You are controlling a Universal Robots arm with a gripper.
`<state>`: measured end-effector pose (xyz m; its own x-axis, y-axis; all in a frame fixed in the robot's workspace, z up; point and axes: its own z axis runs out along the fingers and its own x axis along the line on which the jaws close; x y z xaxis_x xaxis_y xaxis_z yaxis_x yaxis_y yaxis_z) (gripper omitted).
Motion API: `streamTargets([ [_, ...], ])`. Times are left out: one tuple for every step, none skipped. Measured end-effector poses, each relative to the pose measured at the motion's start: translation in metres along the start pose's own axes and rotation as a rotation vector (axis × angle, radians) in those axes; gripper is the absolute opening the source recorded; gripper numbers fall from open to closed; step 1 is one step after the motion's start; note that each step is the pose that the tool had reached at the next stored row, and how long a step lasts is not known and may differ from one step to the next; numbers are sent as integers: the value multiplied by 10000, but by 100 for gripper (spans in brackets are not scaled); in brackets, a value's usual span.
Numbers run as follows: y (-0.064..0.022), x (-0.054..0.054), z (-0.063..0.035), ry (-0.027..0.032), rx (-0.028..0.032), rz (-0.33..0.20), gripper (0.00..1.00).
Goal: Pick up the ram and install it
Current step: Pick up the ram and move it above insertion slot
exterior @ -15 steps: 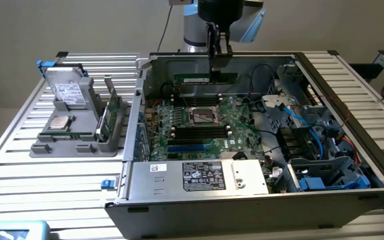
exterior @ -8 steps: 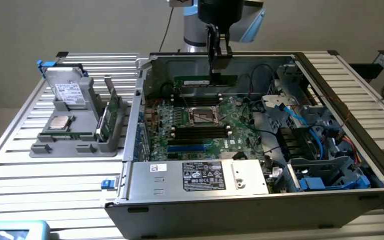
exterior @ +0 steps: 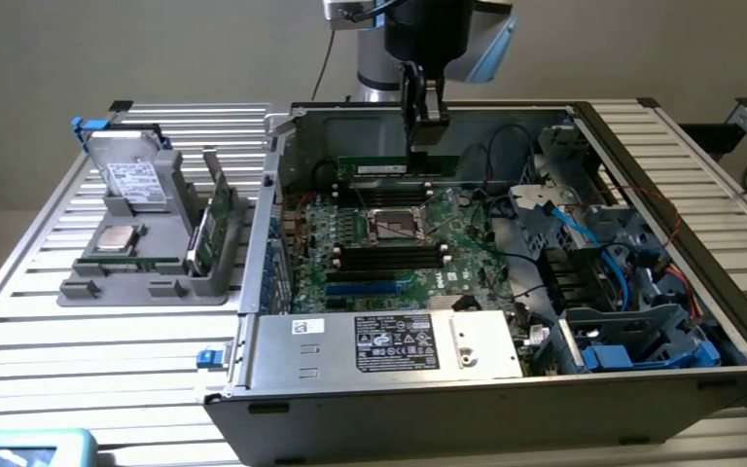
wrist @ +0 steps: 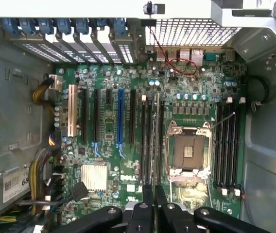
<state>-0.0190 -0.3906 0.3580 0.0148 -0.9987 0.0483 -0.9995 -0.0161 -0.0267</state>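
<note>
My gripper [exterior: 427, 146] hangs inside the open computer case [exterior: 276, 195], shut on the ram [exterior: 393, 167]. The ram is a slim green stick with a white sticker, held level well above the motherboard [exterior: 347, 233], over the slots between the CPU socket [exterior: 396, 226] and the blue slot. In the wrist view the ram [wrist: 157, 141] shows edge-on as a thin pale line running out from between my black fingers [wrist: 148, 199]. It lies along the bank of black memory slots [wrist: 145, 141] beside the CPU socket [wrist: 187, 151]. A second bank of slots [wrist: 225, 145] sits on the socket's other side.
A grey fixture [exterior: 101, 282] on the exterior view's left holds a hard drive [exterior: 127, 180], a CPU chip [exterior: 117, 238] and upright green boards [exterior: 218, 219]. Inside the case are a labelled metal cover [exterior: 393, 342], blue cables [exterior: 582, 229], drive cages [exterior: 633, 336] and expansion slots [wrist: 120, 116].
</note>
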Motion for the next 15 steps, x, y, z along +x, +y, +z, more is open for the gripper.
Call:
streamTargets([
  [0, -2, 16, 0, 0, 1, 13],
  [1, -4, 33, 0, 0, 1, 13],
  [1, -6, 50, 0, 0, 1, 13],
  [2, -14, 66, 1, -2, 2, 13],
  [2, -29, 80, 0, -1, 3, 13],
  [2, -44, 93, 0, -1, 2, 13],
  [2, -57, 108, -1, 0, 3, 13],
  [2, -63, 121, -1, 0, 2, 13],
  [2, -65, 134, -3, 1, 1, 13],
  [2, -66, 144, -1, 0, 0, 13],
  [3, -67, 154, 0, -1, 1, 13],
  [3, -68, 164, 0, 0, 2, 13],
  [4, -69, 172, 0, -1, 2, 13],
  [4, -70, 181, 0, -1, 2, 13],
  [4, -71, 189, -1, 0, 2, 13],
])
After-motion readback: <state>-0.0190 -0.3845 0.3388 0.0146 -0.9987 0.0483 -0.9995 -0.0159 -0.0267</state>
